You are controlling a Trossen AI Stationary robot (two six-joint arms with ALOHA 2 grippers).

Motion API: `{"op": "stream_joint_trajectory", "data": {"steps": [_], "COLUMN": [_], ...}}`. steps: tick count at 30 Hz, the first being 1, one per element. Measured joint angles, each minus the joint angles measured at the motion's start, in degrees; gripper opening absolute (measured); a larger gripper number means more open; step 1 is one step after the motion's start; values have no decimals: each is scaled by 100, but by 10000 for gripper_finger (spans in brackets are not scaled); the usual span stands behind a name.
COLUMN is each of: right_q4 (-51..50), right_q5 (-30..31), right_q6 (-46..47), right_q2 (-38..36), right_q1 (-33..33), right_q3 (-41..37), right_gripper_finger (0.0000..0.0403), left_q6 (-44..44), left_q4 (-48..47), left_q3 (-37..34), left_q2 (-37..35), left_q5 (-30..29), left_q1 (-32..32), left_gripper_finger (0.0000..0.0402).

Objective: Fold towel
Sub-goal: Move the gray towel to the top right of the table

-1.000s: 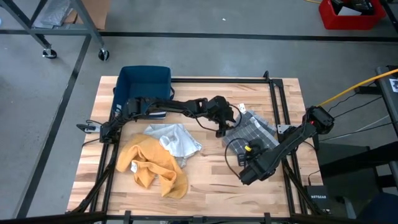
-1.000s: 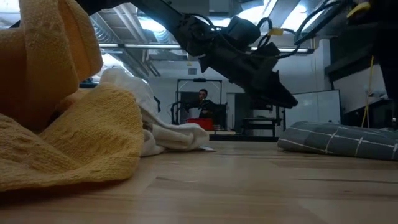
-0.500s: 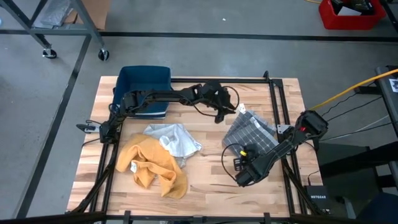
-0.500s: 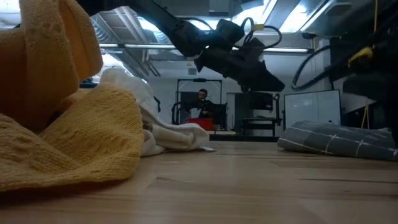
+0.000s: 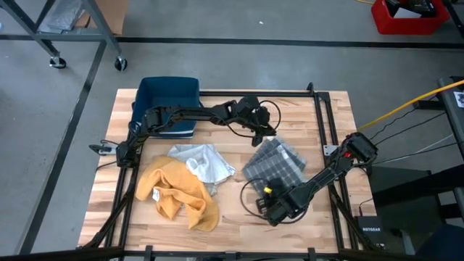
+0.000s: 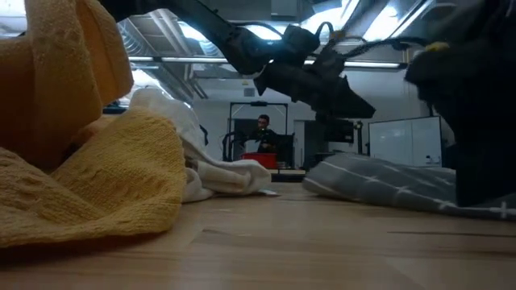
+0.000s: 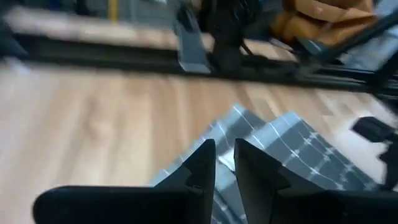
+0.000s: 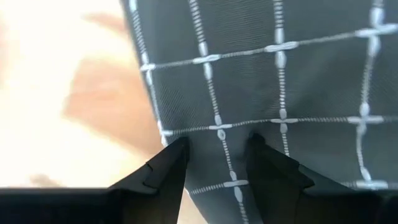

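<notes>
A: Start nearest the camera side of the table. What is the right gripper (image 5: 270, 212) doing?

B: It sits low on the wooden table (image 5: 239, 232), at the near edge of the grey checked towel (image 5: 274, 161). In its own wrist view the two fingers (image 8: 163, 171) straddle the cloth, which runs between them, with the jaws still part open at that towel's edge, probably to drag it toward the open middle where it can be spread and folded.

A: And compared with a second ago?

B: The towel lay farther right, by the frame rail, and bunched. Now it has slid inward and nearer, and it looks flatter. The right arm has travelled with it.

A: What lies to the left?

B: A crumpled orange towel (image 5: 177, 192), with a pale grey cloth (image 5: 203, 163) touching its far side. Neither has moved.

A: Then the left gripper (image 5: 258, 135)?

B: Farther back, raised just above the far corner of the grey towel. Its fingers (image 7: 199, 168) stand close together with a thin gap, nothing between them. A second ago it was a little lower, already clear of the towel, with jaws wider; it has since risen and narrowed.

A: And beyond?

B: A dark blue bin (image 5: 168, 98) at the far left corner, unchanged.
</notes>
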Motion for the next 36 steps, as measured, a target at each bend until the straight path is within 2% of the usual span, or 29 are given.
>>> {"op": "stream_joint_trajectory", "data": {"steps": [4,8,13,23,26,32,36], "right_q4": [214,166,309,1225,1496,1812,1959], "right_q5": [-62,8,109,238,423,797,794], "right_q6": [-441,-602,-607,-790,-1022,-1458,-1648], "right_q2": [35,42,42,34,30,24,20], "right_q1": [12,49,83,79,79,79,79], "right_q3": [244,342,348,352,355,361,361], "right_gripper_finger": [165,165,165,165,165,165,165], "left_q6": [112,776,1138,1305,1331,1305,742], "left_q4": [-959,-1787,-2249,-2242,-2159,-1821,-1732], "left_q3": [-2,-4,-4,-7,-81,-271,-279], "left_q2": [0,2,2,2,2,75,275], "left_q5": [563,607,608,411,300,-438,-481], "left_q1": [-79,-181,-344,-763,-835,-887,-832], "left_gripper_finger": [47,53,82,157,162,162,164]}}
